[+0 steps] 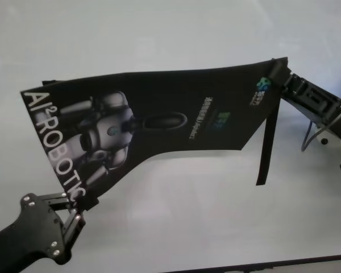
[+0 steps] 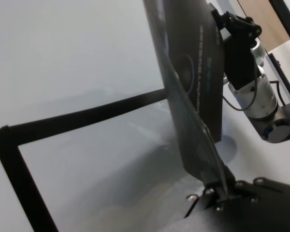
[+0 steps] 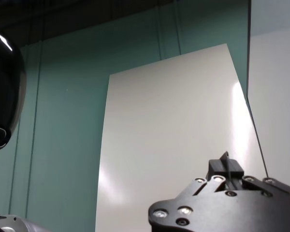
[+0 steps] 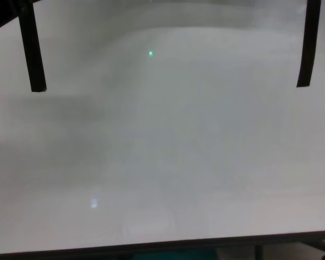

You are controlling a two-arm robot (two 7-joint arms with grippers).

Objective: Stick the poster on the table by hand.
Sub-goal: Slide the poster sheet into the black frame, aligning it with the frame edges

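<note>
The poster (image 1: 159,114), a black glossy sheet with a grey robot picture and white letters, hangs stretched in the air above the white table (image 1: 187,216). My left gripper (image 1: 79,207) is shut on its near left corner by the letters. My right gripper (image 1: 279,77) is shut on the far right corner. The left wrist view shows the poster (image 2: 193,96) edge-on, rising from my left gripper (image 2: 217,195). In the right wrist view a white panel in the background fills the middle, with my right gripper (image 3: 227,166) pinching the poster's edge.
A black strip (image 1: 267,142) lies on the table below the poster's right corner. In the chest view two black strips (image 4: 32,49) (image 4: 307,43) lie stuck on the table, whose dark near edge (image 4: 151,246) runs along the bottom. The robot's dark glossy head (image 3: 2,92) shows beside the white panel.
</note>
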